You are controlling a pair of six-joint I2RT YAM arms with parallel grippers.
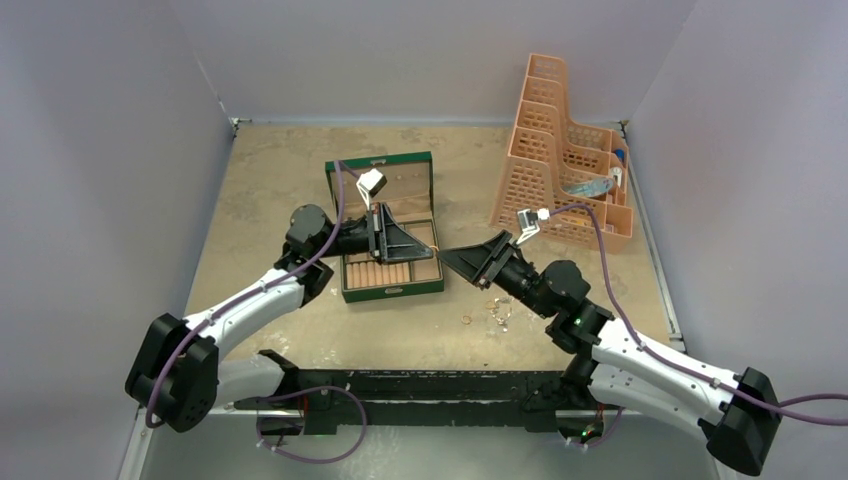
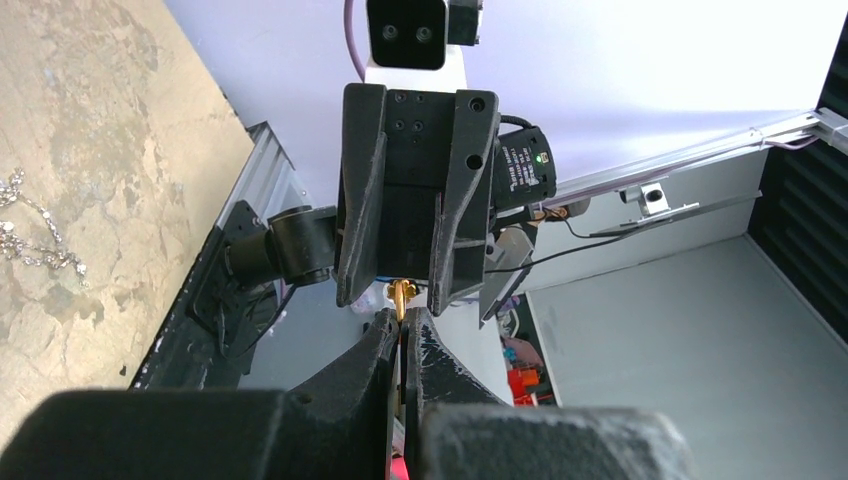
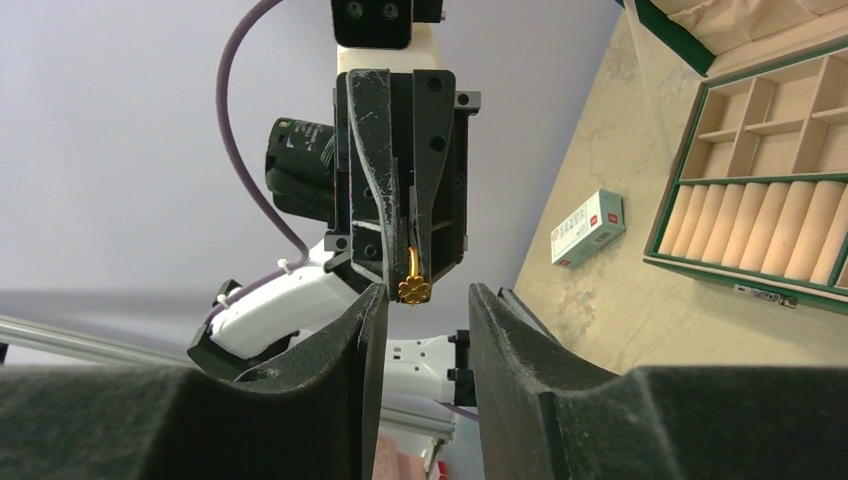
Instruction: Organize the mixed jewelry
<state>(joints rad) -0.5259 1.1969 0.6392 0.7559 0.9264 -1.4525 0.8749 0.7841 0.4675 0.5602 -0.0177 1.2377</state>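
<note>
We see the left gripper point(image 1: 433, 249) hovering over the open green box point(image 1: 410, 180), its tip almost meeting that of the right gripper point(image 1: 447, 258) just beside the box, while small jewelry pieces point(image 1: 497, 312) lie on the table point(image 1: 270, 180) close beside the right gripper's wrist and an orange rack point(image 1: 560, 150) stands well beyond it.

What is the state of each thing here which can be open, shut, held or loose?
left gripper: shut on the gold piece
gold piece: held clear of the table
right gripper: open, facing the gold piece
green box: lid open
silvery chain: lying loose on the table
</note>
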